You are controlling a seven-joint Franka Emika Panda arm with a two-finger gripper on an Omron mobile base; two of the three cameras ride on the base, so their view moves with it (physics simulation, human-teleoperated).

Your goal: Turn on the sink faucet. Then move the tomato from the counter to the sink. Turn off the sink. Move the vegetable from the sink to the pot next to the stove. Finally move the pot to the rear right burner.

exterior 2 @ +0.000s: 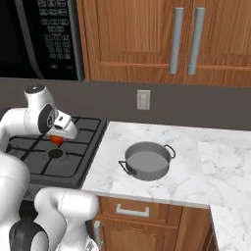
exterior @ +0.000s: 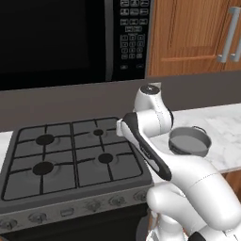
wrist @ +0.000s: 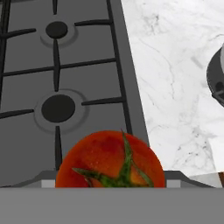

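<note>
Holding the tomato (wrist: 110, 159), the gripper (exterior 2: 58, 138) hangs over the stove (exterior 2: 73, 162), jaws spread wide around the fruit and clamped on it. In the hand view the tomato sits right at the bottom, between the finger tips, green stem facing the camera, red skin with small droplets. Right base view: a bit of the red tomato (exterior 2: 58, 140) shows just below the white hand, above the right side of the stove, near a burner (exterior 2: 55, 153). Left base view: the arm's own links hide the hand and tomato.

Below the tomato in the hand view lie the dark grates and two burners (wrist: 57, 107), with the stove's edge and the white marble bench (wrist: 170, 78) beside it. So the tomato is in the air over the stove's right burners, close to the stove edge, not touching the grates.

Pot (exterior 2: 147, 160) stands on the bench right of the stove, well apart from the gripper, upright, grey inside, two small handles. Its rim (wrist: 216, 74) clips the right edge of the hand view. Pot (exterior: 189, 140) is partly behind the arm in the left base view.

Microwave (exterior: 70, 37) above the stove, wood cabinets (exterior 2: 162, 39) above the bench, wall outlet (exterior 2: 143, 99) behind the pot.
</note>
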